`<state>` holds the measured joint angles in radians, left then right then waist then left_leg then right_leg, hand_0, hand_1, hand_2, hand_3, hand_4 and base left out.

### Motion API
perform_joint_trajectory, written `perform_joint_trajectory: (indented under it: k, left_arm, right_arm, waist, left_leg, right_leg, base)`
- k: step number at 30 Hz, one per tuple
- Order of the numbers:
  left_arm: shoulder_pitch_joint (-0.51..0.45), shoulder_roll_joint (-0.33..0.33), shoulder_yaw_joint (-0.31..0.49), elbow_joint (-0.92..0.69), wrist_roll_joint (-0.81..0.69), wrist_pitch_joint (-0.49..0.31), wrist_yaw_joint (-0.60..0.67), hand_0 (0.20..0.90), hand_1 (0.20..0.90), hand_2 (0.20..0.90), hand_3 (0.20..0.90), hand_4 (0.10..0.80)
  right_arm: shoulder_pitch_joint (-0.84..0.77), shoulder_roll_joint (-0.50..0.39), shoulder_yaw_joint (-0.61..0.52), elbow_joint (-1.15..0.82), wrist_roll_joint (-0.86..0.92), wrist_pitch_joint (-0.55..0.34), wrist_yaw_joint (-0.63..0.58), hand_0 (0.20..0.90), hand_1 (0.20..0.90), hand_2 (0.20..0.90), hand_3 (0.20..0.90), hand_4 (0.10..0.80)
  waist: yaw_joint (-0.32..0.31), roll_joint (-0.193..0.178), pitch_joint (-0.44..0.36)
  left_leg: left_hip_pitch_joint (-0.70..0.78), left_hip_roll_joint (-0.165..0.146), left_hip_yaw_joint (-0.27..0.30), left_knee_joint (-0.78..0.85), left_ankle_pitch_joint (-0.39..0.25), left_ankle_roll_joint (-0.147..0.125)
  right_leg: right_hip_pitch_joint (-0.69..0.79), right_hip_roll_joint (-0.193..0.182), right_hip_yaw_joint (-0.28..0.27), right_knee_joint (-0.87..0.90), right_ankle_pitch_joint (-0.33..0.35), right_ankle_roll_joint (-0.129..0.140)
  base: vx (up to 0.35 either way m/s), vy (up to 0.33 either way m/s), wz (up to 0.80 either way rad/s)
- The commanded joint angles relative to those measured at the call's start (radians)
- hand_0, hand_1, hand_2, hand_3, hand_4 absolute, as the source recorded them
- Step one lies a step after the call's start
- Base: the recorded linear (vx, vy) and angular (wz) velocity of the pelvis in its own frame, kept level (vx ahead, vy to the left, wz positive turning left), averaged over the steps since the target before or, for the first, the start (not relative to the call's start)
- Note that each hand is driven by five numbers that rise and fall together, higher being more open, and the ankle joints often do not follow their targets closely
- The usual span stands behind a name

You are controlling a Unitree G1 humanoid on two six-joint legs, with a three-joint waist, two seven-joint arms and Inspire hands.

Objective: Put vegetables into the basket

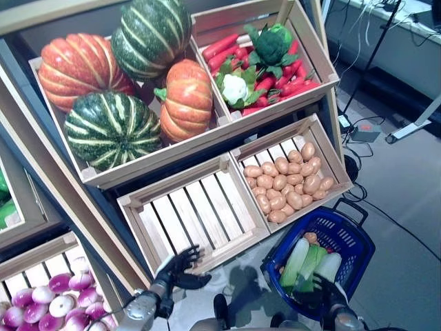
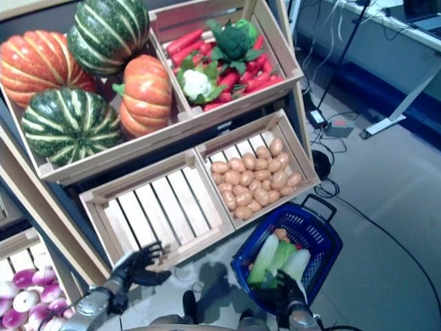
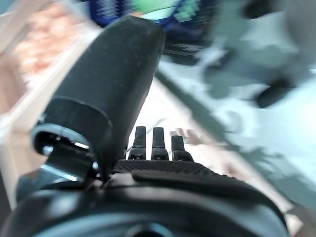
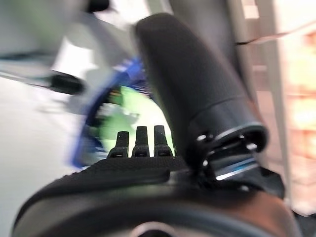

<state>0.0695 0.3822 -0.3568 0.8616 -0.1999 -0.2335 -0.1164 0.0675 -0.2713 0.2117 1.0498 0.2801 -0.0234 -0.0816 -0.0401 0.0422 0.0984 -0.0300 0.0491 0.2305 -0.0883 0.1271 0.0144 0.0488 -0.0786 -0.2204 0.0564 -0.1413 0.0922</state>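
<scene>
Slatted bare-wood crate (image 1: 200, 207), blue plastic basket (image 1: 348, 238)

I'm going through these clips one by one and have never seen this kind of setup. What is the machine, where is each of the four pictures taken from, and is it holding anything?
This is a two-armed humanoid robot. The two wide pictures come from its head camera, looking down at a wooden vegetable stand. The two blurry close-ups come from cameras on its wrists, looking along each dark hand.

On the stand: pumpkins, a crate of red peppers with broccoli and cauliflower, a crate of potatoes and an empty crate. Purple onions sit at lower left.

On the floor stands a blue basket, already holding long green-and-white vegetables.

The left robot hand hovers open and empty before the empty crate. The right robot hand is by the basket, fingers straight, holding nothing that I can see.
</scene>
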Motion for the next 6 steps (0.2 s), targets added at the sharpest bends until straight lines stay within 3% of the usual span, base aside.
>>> perform_joint_trajectory:
  k: [1, 6]
  left_arm:
    - [-0.088, -0.025, 0.055, 0.064, 0.041, -0.042, 0.046, 0.900, 0.900, 0.900, 0.900, 0.800]
    - [-0.099, -0.070, 0.060, 0.195, 0.061, -0.004, 0.109, 0.900, 0.900, 0.900, 0.900, 0.800]
  right_arm:
    - [-0.029, -0.026, 0.025, 0.038, -0.022, -0.009, 0.035, 0.900, 0.900, 0.900, 0.900, 0.800]
    - [-0.032, 0.004, -0.003, 0.104, 0.020, -0.012, 0.044, 0.900, 0.900, 0.900, 0.900, 0.800]
  waist:
    - [-0.013, -0.024, -0.007]
    - [-0.021, -0.026, -0.022]
  left_leg:
    - [0.054, 0.027, 0.008, 0.073, -0.136, -0.055]
    - [0.086, 0.025, 0.005, 0.068, -0.151, -0.045]
  right_leg:
    - [-0.022, -0.026, -0.015, -0.057, 0.129, -0.001]
    - [0.000, -0.020, -0.001, -0.058, 0.122, 0.000]
  base:
    - [0.066, 0.030, -0.10]
    - [0.054, 0.018, -0.12]
